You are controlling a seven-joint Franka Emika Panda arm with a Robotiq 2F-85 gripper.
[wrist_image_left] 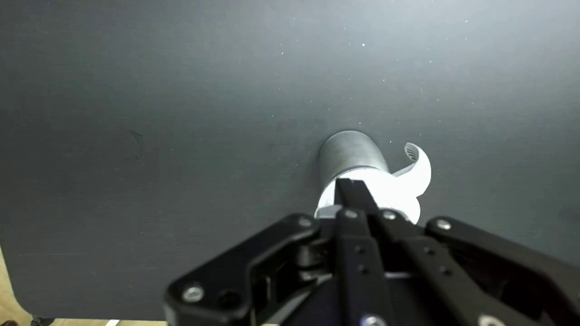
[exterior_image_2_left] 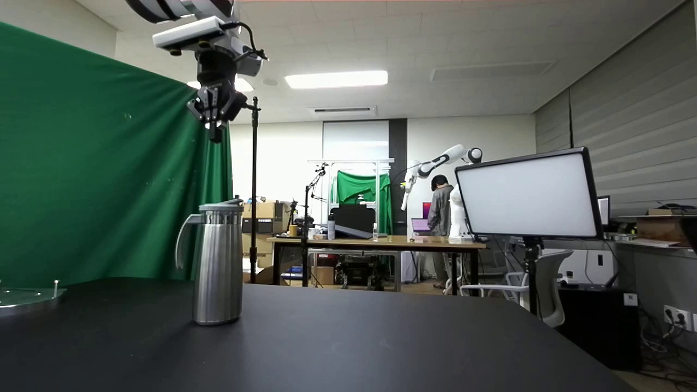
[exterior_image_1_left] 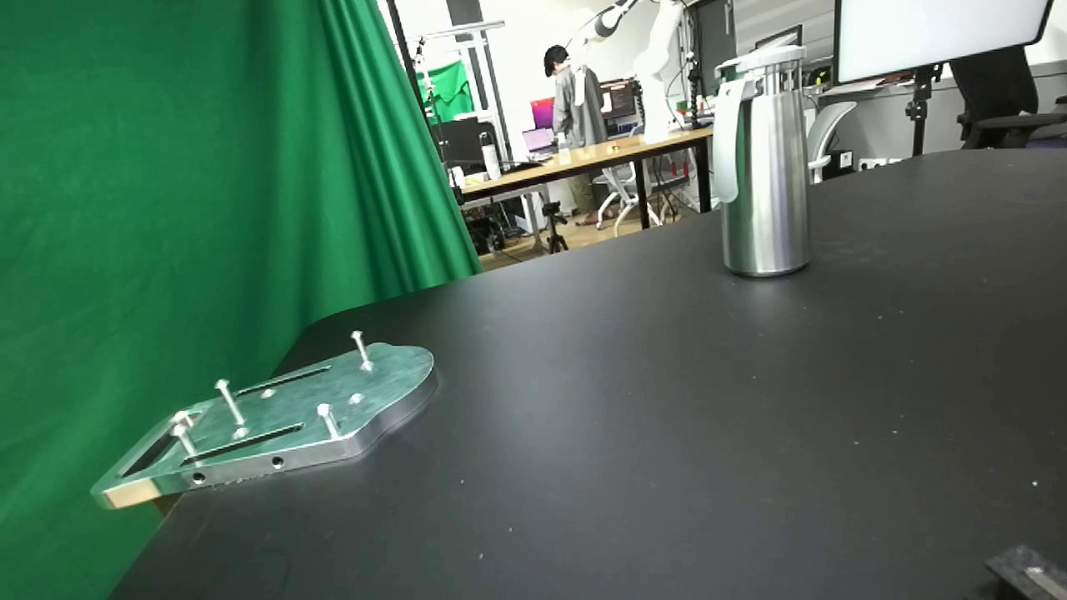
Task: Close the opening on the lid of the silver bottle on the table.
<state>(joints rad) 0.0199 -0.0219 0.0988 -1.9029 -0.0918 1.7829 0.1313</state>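
The silver bottle stands upright on the black table; it also shows in an exterior view and the wrist view. Its greyish lid tops the body, with a small raised piece at one edge. The lid is also in an exterior view and looks overexposed in the wrist view. A pale curved handle hangs from the bottle's side. My gripper is high above the lid, apart from it, fingers together and empty. In the wrist view the fingers hide part of the lid.
A metal plate with upright bolts lies at the table's edge near the green curtain. A black stand pole rises behind the bottle. A bright light panel stands beyond the table. A dark object shows at a corner.
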